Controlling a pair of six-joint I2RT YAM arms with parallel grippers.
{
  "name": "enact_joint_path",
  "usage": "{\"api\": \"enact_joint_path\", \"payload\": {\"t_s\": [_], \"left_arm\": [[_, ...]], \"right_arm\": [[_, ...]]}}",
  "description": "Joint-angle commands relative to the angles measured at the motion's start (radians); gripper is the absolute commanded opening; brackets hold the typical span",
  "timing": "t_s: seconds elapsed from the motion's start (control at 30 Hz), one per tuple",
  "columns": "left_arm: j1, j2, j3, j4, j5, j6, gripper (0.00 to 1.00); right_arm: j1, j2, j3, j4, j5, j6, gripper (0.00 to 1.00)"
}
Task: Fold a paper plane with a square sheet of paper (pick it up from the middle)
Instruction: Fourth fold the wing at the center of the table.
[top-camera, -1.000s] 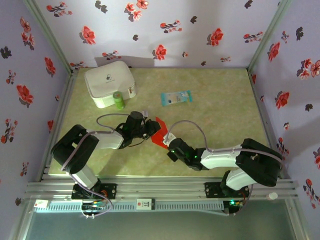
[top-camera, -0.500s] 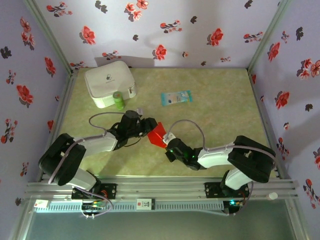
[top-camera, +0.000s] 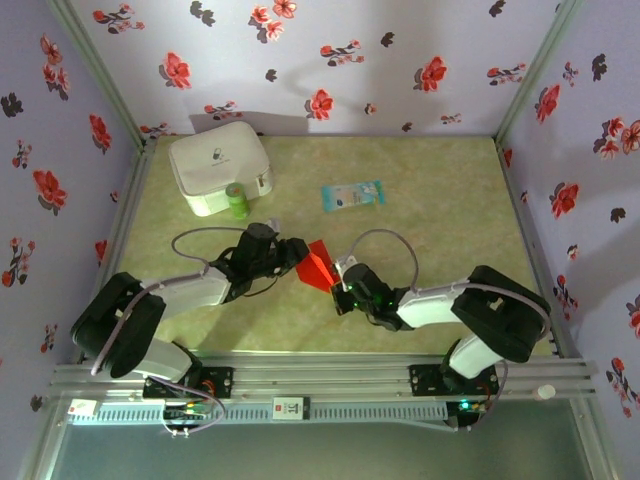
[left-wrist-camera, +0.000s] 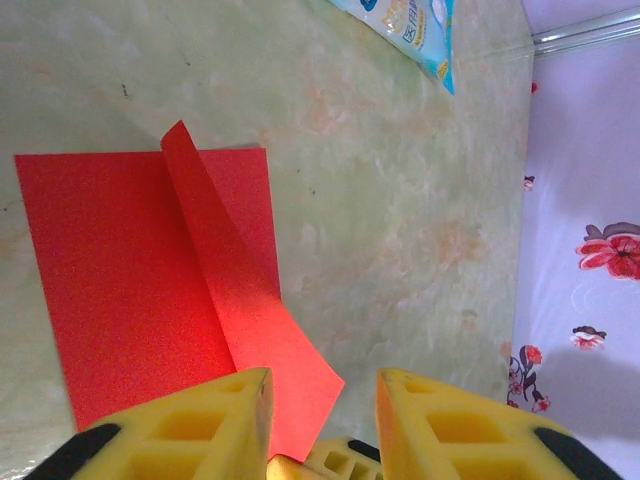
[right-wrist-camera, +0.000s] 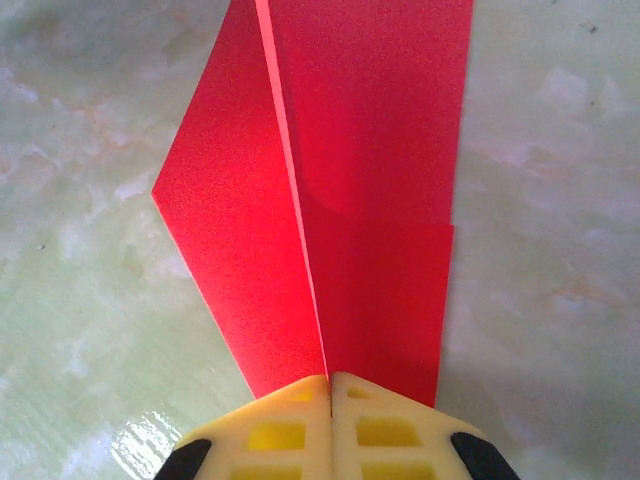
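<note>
The red square sheet of paper (top-camera: 316, 263) lies mid-table, part-folded, between both grippers. In the left wrist view the paper (left-wrist-camera: 130, 280) lies flat with one angled flap folded over it; the flap's corner reaches under the gap of my left gripper (left-wrist-camera: 322, 378), whose yellow fingers (left-wrist-camera: 200, 425) stand apart, touching nothing. In the right wrist view the paper (right-wrist-camera: 380, 150) has a raised centre crease, and my right gripper (right-wrist-camera: 330, 380) is shut on that crease at its near end. From above, the left gripper (top-camera: 296, 253) is at the sheet's left edge and the right gripper (top-camera: 337, 282) at its near right corner.
A white boxy case (top-camera: 220, 167) with a small green bottle (top-camera: 237, 200) beside it stands at the back left. A pale blue packet (top-camera: 351, 194) lies beyond the paper, also at the top of the left wrist view (left-wrist-camera: 410, 30). Flowered walls enclose the table on three sides.
The left arm's elbow has swung down and to the left, and its jaws now stand a little wider by the paper. The right gripper has edged away from the bases, still pinching the sheet.
</note>
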Motion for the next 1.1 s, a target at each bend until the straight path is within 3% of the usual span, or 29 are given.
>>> {"api": "enact_joint_path", "payload": {"t_s": [0.0, 0.3, 1.07], "left_arm": [[0.009, -0.024, -0.013, -0.015, -0.019, 0.028, 0.30], [0.012, 0.001, -0.002, -0.017, -0.003, 0.034, 0.24], [0.015, 0.043, 0.014, -0.009, 0.026, 0.051, 0.21]], "right_arm": [[-0.021, 0.015, 0.032, 0.011, -0.106, 0.065, 0.02], [-0.073, 0.059, 0.082, -0.023, -0.246, 0.150, 0.00], [-0.218, 0.184, 0.040, 0.272, -0.564, 0.448, 0.01]]}}
